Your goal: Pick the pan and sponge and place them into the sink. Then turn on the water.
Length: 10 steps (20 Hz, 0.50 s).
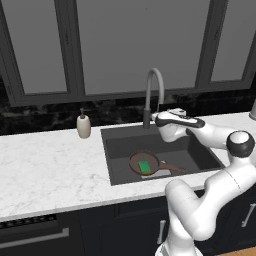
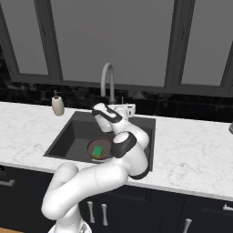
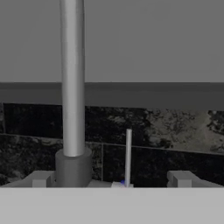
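You had the pan [image 1: 144, 163] lying on the floor of the sink [image 1: 115, 136], toward its front edge, with the green sponge [image 1: 144, 166] resting inside the pan and the thin handle [image 1: 172, 167] pointing toward the basin's right wall; from how they lay, both placements looked done and only the water was left. Your claw [image 3: 111, 178] was released, its two fingertips [image 3: 40, 178] standing wide apart, holding nothing. It sat at the back rim of the sink and faced the rear edge of the worktop [image 1: 50, 165], where the gooseneck faucet [image 1: 154, 92] rose. In the hand view the faucet's upright pipe and dark base stood just left of the claw's centre line, and a thin pale lever [image 3: 128, 155] stood upright almost dead centre between the fingertips, a little beyond them. That is the relation your next move turned on: the lever lay straight ahead, its long axis vertical. Whether the fingertips already touched it could not be told, and its foot was cut off below. No water showed at the spout. The soap dispenser [image 1: 83, 125] stood apart near the sink's back left corner.
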Available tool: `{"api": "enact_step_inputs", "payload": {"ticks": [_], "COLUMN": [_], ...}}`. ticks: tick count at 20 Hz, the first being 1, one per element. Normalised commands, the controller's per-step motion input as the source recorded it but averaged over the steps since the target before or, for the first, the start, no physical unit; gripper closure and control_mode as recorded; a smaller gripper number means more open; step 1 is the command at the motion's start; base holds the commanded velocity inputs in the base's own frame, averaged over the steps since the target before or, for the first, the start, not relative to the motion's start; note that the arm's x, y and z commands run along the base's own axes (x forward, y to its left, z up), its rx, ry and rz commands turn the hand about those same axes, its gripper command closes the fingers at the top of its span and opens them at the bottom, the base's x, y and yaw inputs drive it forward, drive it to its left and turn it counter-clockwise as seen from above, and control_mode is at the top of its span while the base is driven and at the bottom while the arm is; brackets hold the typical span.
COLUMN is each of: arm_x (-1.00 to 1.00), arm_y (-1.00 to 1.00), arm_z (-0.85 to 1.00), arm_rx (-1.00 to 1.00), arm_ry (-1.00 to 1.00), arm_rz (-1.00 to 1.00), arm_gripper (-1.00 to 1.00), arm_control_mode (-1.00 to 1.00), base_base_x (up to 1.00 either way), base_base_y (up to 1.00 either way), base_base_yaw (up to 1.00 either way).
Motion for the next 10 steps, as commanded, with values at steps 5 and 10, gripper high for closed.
{"api": "enact_step_inputs", "payload": {"ticks": [5, 10], "arm_x": [0.12, 0.11], "arm_y": [0.0, 0.0], "arm_z": [-0.04, -0.01], "arm_rx": [0.0, 0.0], "arm_ry": [0.0, 0.0], "arm_rz": [-0.04, -0.08], "arm_gripper": [-1.0, -1.0], "arm_control_mode": [-1.0, -1.0], "base_base_x": [0.0, 0.0], "base_base_y": [0.0, 0.0], "base_base_yaw": [0.0, 0.0]}}
